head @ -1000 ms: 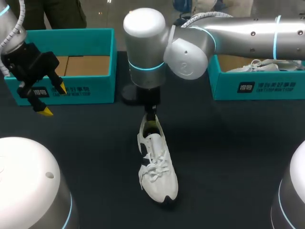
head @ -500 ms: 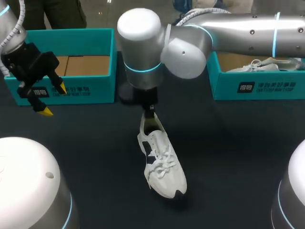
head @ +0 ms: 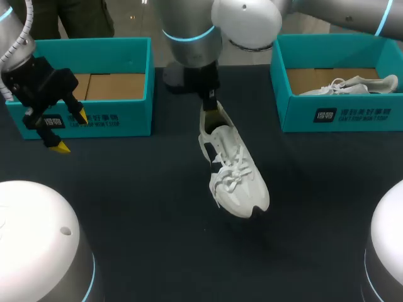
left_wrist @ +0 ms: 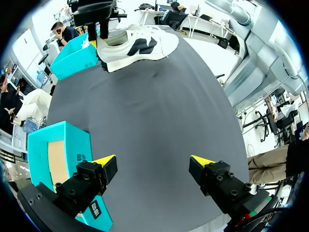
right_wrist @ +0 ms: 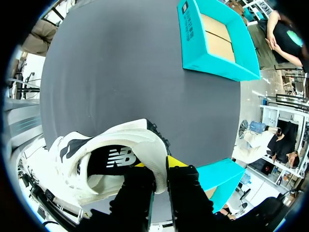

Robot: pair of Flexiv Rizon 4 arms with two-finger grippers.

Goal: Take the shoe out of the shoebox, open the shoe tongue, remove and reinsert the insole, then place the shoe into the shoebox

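Carrying step, it seems: your right jaws pinch the shoe by its heel above the tabletop. Left jaws hang spread. Next, set it down gently.

Left end effector spread wide at left, right end effector pinching shoe heel, pointing down

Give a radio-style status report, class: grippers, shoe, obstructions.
Left gripper open, in front of left shoebox. Right gripper shut on shoe at the heel, held above table. Right shoebox already holds another shoe.
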